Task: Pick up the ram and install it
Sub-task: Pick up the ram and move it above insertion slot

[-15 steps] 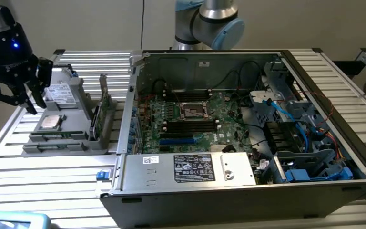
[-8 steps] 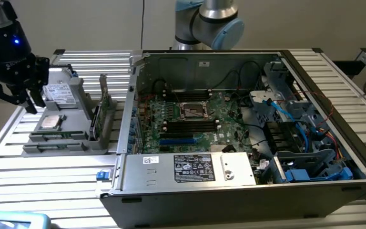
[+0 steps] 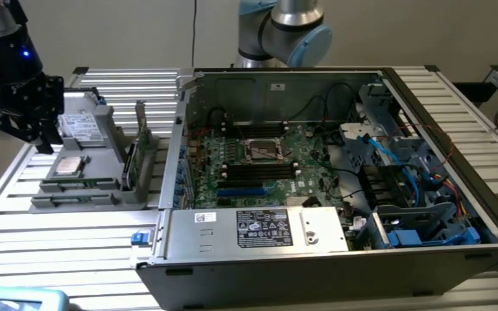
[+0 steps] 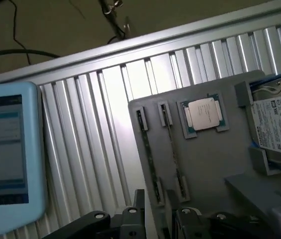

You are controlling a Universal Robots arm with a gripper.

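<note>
Step in hand, as judged: approach for pickup, with the ram not yet lifted. The black metal gripper (image 4: pixel 158 211) hovers above the grey moulded plastic tray (image 4: pixel 205 169), jaws spread and empty. The ram (image 4: pixel 150 158), a long, thin green circuit-board stick, stands on edge in end clips on this tray. It is just beside an identical second stick (image 4: pixel 172 144) and outside the open dark metal computer case (image 3: pixel 336 272). Pickup calls for the jaws to straddle the narrow, rigid board squarely.

We see the ram (image 4: pixel 149 159), a thin dark-green stick, standing on its long edge in a grey holder slot at the exterior view's left.
</note>
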